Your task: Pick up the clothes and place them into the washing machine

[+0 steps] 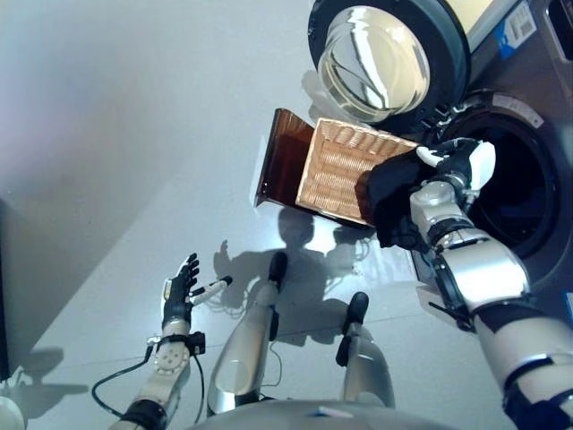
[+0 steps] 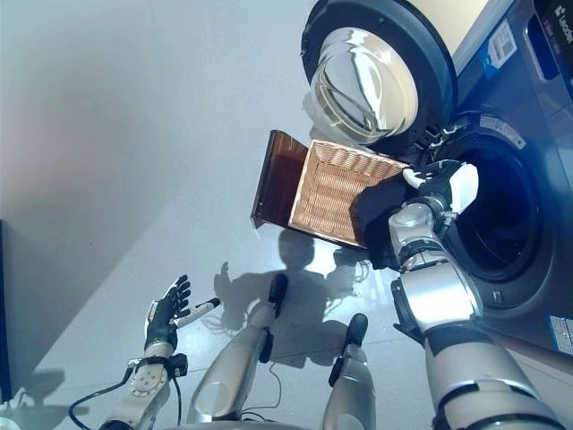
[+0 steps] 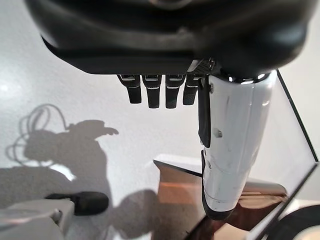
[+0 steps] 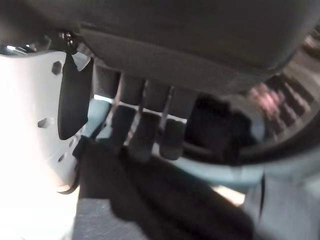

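My right hand (image 1: 461,166) has its fingers (image 4: 142,135) curled on the black garment (image 1: 387,202) — it hangs at the lip of the washing machine's drum opening (image 1: 519,193), with the wicker basket (image 1: 345,170) at nine o'clock and the open door (image 1: 380,54) at twelve. My left hand (image 1: 179,291) hovers over the floor (image 1: 116,134) — fingers straight, apart, holding nothing.

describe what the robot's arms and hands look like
Both arms are silver-grey metal segments joined by black bands. Each ends in a dark hand: the left hand has black fingers in a row and a thumb under a white cover with a black strip along it; the right hand has the same white thumb cover.
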You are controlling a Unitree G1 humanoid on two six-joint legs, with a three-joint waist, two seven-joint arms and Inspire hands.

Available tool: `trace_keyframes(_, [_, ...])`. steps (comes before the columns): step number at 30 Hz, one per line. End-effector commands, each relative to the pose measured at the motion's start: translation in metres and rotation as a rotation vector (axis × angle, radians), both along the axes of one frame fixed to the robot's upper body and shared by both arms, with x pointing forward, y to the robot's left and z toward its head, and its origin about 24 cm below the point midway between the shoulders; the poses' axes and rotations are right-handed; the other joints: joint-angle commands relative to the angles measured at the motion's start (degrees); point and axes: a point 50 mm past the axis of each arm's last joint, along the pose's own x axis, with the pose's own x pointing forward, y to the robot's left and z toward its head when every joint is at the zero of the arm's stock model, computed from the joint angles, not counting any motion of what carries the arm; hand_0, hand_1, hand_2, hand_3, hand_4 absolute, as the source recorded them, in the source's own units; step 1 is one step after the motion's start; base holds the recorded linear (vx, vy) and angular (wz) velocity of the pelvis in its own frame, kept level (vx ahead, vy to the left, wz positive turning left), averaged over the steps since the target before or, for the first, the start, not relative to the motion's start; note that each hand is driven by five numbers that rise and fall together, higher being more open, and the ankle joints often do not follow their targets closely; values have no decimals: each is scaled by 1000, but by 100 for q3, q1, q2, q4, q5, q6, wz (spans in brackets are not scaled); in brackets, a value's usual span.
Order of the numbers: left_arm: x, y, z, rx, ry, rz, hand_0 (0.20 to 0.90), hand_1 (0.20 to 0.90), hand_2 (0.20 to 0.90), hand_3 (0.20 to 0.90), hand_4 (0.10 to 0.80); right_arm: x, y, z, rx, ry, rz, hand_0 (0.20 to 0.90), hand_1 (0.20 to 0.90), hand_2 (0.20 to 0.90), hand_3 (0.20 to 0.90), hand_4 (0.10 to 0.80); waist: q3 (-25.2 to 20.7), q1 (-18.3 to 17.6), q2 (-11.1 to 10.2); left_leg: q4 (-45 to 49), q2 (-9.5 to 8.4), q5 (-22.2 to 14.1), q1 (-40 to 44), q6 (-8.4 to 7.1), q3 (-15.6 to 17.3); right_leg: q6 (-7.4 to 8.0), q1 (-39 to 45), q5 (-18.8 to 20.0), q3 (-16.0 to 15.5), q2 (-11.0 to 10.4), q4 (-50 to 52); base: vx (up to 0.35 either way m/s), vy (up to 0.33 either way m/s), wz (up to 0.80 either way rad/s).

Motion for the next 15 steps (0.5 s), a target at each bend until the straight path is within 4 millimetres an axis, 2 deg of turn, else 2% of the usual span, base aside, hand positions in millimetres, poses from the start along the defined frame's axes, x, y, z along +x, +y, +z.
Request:
trace_keyframes(1, [7, 16, 18, 47, -100, 12, 900, 900, 900, 900, 800, 6, -21, 53, -221, -66, -11, 513, 513, 513, 513, 524, -9, 33, -62, 1321, -87, -1057, -584, -253, 230, -179, -155, 177, 127, -126, -34, -15, 11, -4])
trace_keyframes(2, [7, 16, 18, 47, -100, 12, 900, 900, 900, 900, 800, 6, -21, 53, -221, -66, -11, 851, 851, 851, 851, 765, -10, 33, -62, 1322, -87, -1057, -585, -253, 230, -179, -156, 177, 127, -126, -34, 0, 0, 0])
trace_keyframes(3, [7, 15, 17, 40, -98, 13, 900, 900, 900, 900, 800, 5, -21, 48, -249, -30, -17, 900, 900, 900, 900, 800, -16, 28, -44, 1319, -84, -1059, -574, -249, 243, -180, -165, 175, 149, -125, -22, 0, 0, 0])
trace_keyframes(4, [7, 15, 17, 40, -98, 13, 900, 900, 900, 900, 800, 5, -21, 48, -249, -30, -17, 900, 900, 900, 900, 800, -16, 28, -44, 1319, -84, -1059, -574, -249, 244, -180, -165, 175, 149, -125, -22, 0, 0, 0])
trace_keyframes(5, [7, 14, 18, 38, -100, -2, 900, 900, 900, 900, 800, 1, -25, 36, -267, 51, -4, 900, 900, 900, 900, 800, -33, 29, -23, 1312, -91, -1059, -557, -250, 235, -181, -160, 169, 151, -128, -12, 0, 0, 0])
trace_keyframes(8, [7, 15, 19, 34, -105, -6, 900, 900, 900, 900, 800, -3, -27, 25, -312, 103, -5, 900, 900, 900, 900, 800, -57, 24, -6, 1299, -91, -1054, -527, -253, 242, -183, -148, 163, 159, -131, -9, -3, -2, -1])
trace_keyframes(9, [7, 16, 20, 29, -106, -17, 900, 900, 900, 900, 800, -5, -27, 15, -323, 165, 22, 900, 900, 900, 900, 800, -87, 30, 7, 1275, -94, -1053, -491, -249, 238, -178, -130, 165, 152, -138, -7, 0, 0, 0])
trace_keyframes(13, [5, 18, 19, 29, -98, -26, 900, 900, 900, 900, 800, -9, -27, 2, -354, 221, 40, 900, 900, 900, 900, 800, -129, 29, 14, 1286, -87, -1062, -461, -240, 239, -179, -109, 157, 162, -141, 3, 6, -13, -6])
trace_keyframes(15, [7, 18, 20, 33, -105, -32, 900, 900, 900, 900, 800, -12, -20, -13, -454, 281, 105, 900, 900, 900, 900, 800, -169, 19, 11, 1271, -79, -1059, -414, -239, 235, -173, -66, 166, 162, -149, -11, -1, -10, -2])
